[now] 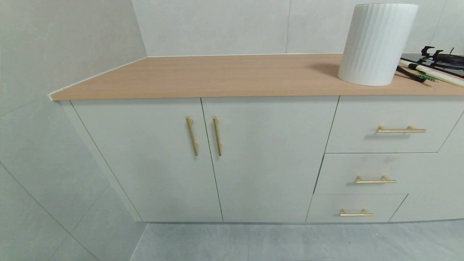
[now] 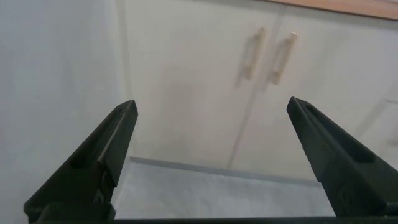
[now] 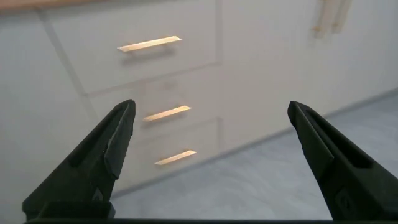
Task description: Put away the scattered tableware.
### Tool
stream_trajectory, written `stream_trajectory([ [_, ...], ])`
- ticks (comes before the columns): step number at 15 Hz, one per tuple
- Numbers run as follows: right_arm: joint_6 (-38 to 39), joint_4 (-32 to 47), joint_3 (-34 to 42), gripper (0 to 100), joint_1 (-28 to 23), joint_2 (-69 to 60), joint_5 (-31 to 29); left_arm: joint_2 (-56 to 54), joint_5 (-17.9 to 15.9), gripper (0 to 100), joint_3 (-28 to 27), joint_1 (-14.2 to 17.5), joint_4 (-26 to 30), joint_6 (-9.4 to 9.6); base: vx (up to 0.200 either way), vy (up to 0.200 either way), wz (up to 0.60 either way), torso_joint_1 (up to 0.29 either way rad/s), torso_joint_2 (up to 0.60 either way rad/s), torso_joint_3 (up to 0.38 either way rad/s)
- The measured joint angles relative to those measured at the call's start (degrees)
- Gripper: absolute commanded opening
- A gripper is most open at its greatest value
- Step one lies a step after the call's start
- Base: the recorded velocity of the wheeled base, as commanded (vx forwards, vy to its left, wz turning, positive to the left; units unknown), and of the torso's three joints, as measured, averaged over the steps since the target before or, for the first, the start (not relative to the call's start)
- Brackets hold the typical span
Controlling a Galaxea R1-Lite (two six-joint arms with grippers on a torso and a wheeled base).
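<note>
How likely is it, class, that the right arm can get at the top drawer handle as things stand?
Probably yes. The right gripper is open, and nothing stands between it and the top drawer handle, though they are apart.

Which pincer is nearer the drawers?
Right. The right pincer faces the drawers; the left pincer faces the cabinet doors, off to their left.

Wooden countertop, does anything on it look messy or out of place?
Yes, at its right end. A few long thin utensils, black, cream and green, lie loose on the wooden countertop beside the tall white ribbed container, not put away. Nothing else on it stands out.
</note>
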Motion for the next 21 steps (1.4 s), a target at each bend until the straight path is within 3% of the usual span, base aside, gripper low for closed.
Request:
stream_trajectory([
  [1,-1.00,0.28,1.52,100,-1.27,-1.46,-0.38,-1.00,-0.62,100,0.22,1.90,0.09,0.52,0.000,0.000,0.00,0.000,0.00,0.000],
  [3,-0.54,-3.45,4.33,100,-2.23,-3.08,0.22,-3.73,-2.18,100,3.18,4.46,0.51,3.47,0.000,0.000,0.00,0.000,0.00,0.000],
  [6,-0.38,-12.54,13.76,100,-2.50,-3.91,5.19,-5.66,-1.85,100,13.30,5.71,-4.83,5.14,0.000,0.000,0.00,0.000,0.00,0.000],
  [8,-0.57,-21.66,20.98,100,-2.55,-4.11,13.43,-6.07,-6.22,100,20.41,5.90,-14.31,5.62,0.000,0.000,0.00,0.000,0.00,0.000],
  [11,-0.40,-15.53,23.60,100,-2.49,-4.21,19.59,-6.23,-12.12,100,23.08,6.01,-12.34,8.80,0.000,0.000,0.00,0.000,0.00,0.000],
  [16,-1.08,-15.37,24.04,100,-2.46,-4.18,22.58,-6.25,-12.71,100,23.41,5.99,-12.02,9.59,0.000,0.000,0.00,0.000,0.00,0.000],
  [19,-2.63,-15.26,24.09,100,-2.46,-4.18,23.30,-6.25,-12.80,100,23.43,5.99,-12.04,11.54,0.000,0.000,0.00,0.000,0.00,0.000],
  [21,-2.32,-15.26,24.09,100,-2.44,-4.21,23.70,-6.28,-12.63,100,23.43,5.99,-12.02,8.83,0.000,0.000,0.00,0.000,0.00,0.000],
])
